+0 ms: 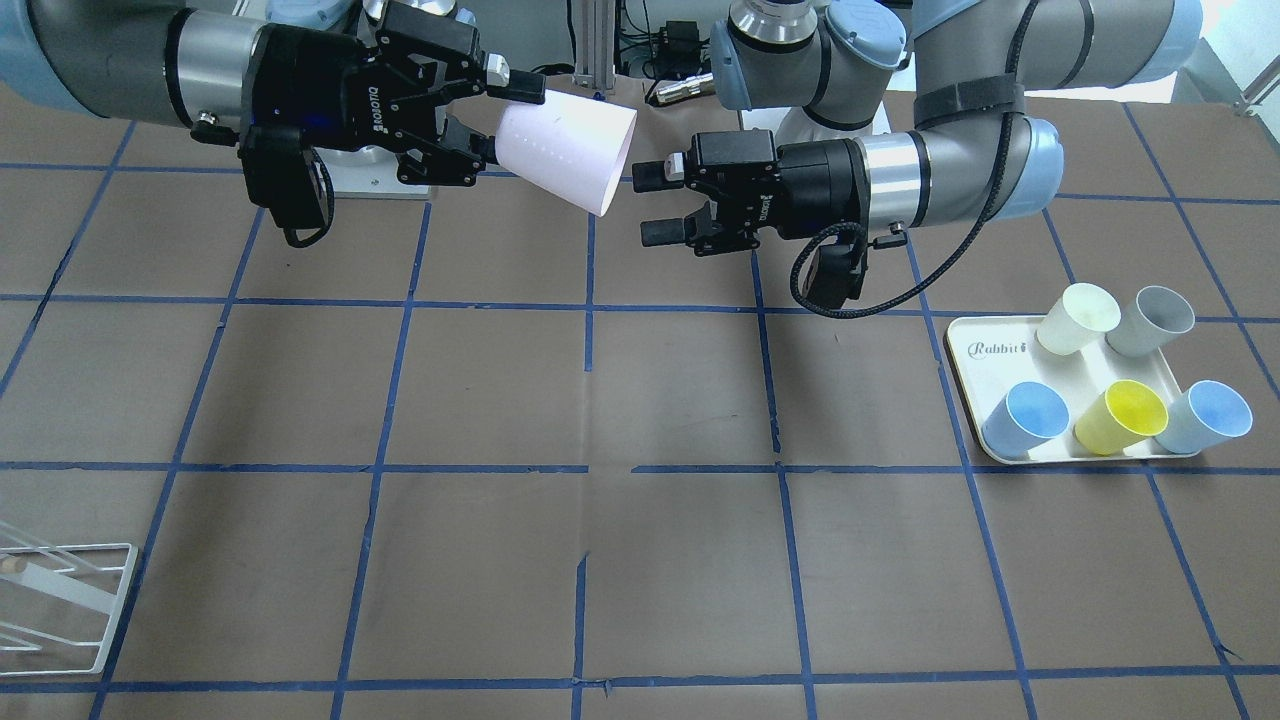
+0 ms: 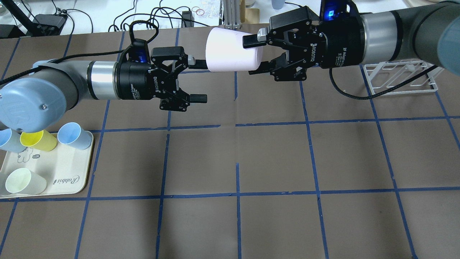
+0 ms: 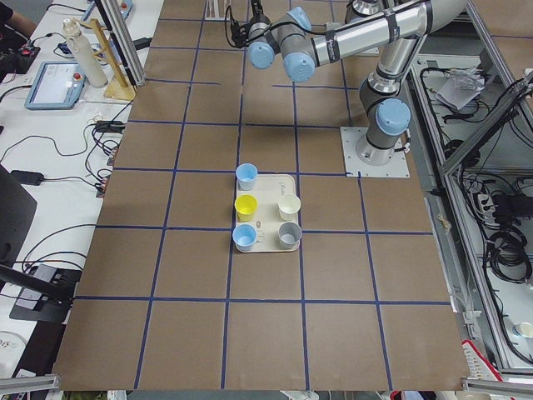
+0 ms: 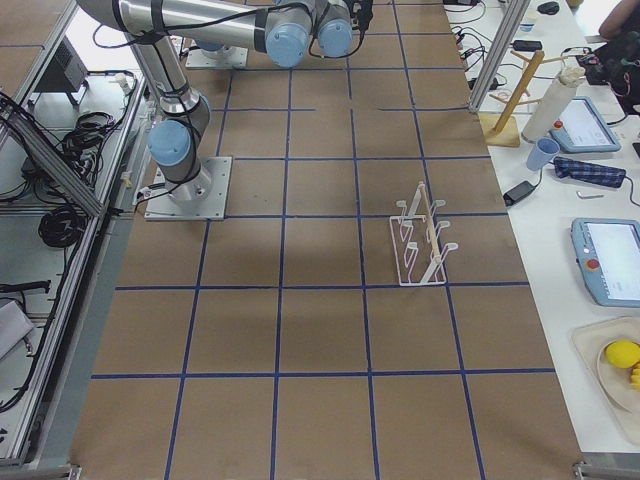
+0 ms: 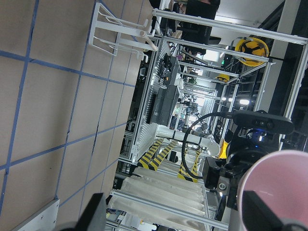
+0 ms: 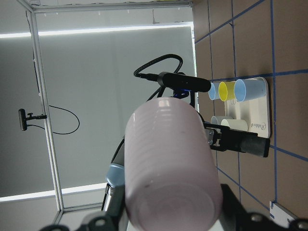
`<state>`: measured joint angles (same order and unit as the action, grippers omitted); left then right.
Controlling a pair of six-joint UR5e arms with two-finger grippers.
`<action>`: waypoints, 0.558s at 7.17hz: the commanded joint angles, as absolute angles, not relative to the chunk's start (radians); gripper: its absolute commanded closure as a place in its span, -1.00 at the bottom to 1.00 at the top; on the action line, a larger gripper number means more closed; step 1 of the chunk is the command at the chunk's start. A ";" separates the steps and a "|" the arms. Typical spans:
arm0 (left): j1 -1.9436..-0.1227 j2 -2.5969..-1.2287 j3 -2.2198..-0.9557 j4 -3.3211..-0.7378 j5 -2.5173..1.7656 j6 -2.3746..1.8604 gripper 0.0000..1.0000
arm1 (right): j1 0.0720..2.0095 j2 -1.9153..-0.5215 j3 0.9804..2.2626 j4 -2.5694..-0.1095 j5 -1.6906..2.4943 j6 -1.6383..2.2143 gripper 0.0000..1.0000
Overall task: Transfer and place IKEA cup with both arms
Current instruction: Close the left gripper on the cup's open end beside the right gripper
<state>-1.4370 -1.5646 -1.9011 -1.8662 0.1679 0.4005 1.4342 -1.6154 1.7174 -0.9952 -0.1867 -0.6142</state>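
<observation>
Mid-air over the table's (image 2: pixel 273 158) back centre, the IKEA cup (image 2: pixel 230 50) lies on its side. The right gripper (image 2: pixel 251 55) is clamped on its base end, mouth toward the left gripper (image 2: pixel 199 81).

The left's jaws are spread and empty. They sit just off the rim, with the cup in line with one finger rather than between the two.

I'd call it light, thin, smooth plastic: it flexes, and the taper invites slipping. I'd pinch the rim wall gently.

The brown surface with blue tape grid looks flat. The tray (image 1: pixel 965 370) of cups and the wire rack (image 2: pixel 399 77) are well apart.
</observation>
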 commanded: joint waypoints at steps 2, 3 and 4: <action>-1.468 -1.552 -1.890 -1.853 0.111 0.391 -1.00 | 1.440 -1.608 1.718 -0.996 -0.184 -0.612 1.00; -1.466 -1.554 -1.890 -1.842 0.110 0.391 -1.00 | 1.454 -1.608 1.717 -0.997 -0.183 -0.612 1.00; -1.470 -1.563 -1.891 -1.826 0.110 0.391 -0.93 | 1.454 -1.611 1.715 -0.996 -0.184 -0.611 1.00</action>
<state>-1.4656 -1.5567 -1.8910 -1.8431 0.1132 0.3914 1.4490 -1.6086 1.7167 -0.9964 -0.1835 -0.6117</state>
